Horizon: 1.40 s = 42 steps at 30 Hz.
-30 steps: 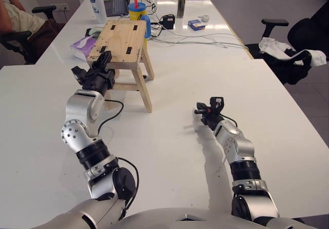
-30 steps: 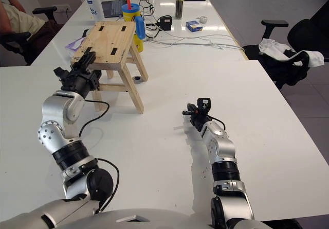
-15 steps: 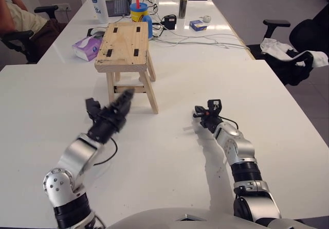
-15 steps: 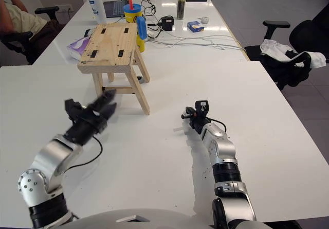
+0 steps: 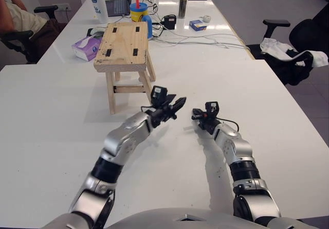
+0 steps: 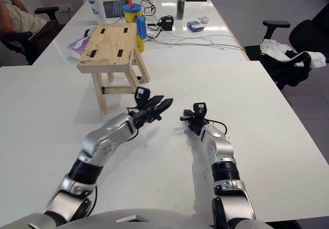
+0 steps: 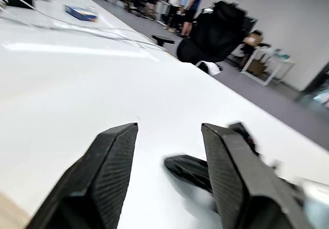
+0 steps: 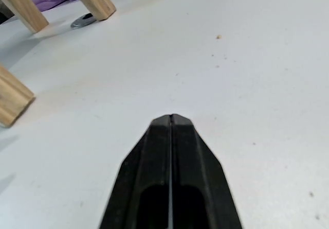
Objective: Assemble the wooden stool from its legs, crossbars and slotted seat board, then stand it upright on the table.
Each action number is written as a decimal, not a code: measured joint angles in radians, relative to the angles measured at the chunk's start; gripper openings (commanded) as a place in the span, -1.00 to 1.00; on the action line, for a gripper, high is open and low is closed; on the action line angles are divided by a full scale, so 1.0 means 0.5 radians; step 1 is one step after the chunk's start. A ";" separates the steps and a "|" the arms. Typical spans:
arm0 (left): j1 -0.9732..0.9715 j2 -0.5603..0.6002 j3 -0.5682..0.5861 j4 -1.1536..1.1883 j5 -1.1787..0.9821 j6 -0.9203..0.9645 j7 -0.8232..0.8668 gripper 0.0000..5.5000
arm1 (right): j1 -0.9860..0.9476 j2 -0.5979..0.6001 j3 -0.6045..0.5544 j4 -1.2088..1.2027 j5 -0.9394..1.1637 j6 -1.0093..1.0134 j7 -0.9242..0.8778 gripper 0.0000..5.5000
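Note:
The assembled wooden stool (image 5: pixel 124 46) stands upright on its legs on the white table (image 5: pixel 61 136), slotted seat board on top. My left gripper (image 5: pixel 176 107) is open and holds nothing, low over the table just right of the stool's front leg. In the left wrist view its two black fingers (image 7: pixel 110 167) stand apart, with the right gripper beyond them. My right gripper (image 5: pixel 195 117) is shut with nothing in it, a short way right of the left one, close to the tabletop. The right wrist view has its closed tips (image 8: pixel 171 118) pointing at bare tabletop, the stool legs (image 8: pixel 96 0) off to the upper left.
A purple tissue pack (image 5: pixel 84 47) lies left of the stool. Behind it stand a yellow cup (image 5: pixel 138 12), a laptop (image 5: pixel 117 6), cables (image 5: pixel 190 37) and a blue box (image 5: pixel 197 25). A small metal washer (image 8: pixel 82 21) lies by a stool leg. An office chair (image 5: pixel 293 54) is at the right.
My left gripper let go of the seat's edge and swung down and right across the table, ending near the right gripper. The stool went from tilted to standing level. The right gripper barely moved.

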 measured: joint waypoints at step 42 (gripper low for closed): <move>0.351 0.140 0.878 0.073 0.478 -0.935 0.109 -0.99 | -0.211 0.167 0.058 -0.081 -0.403 -0.896 -0.452 -1.00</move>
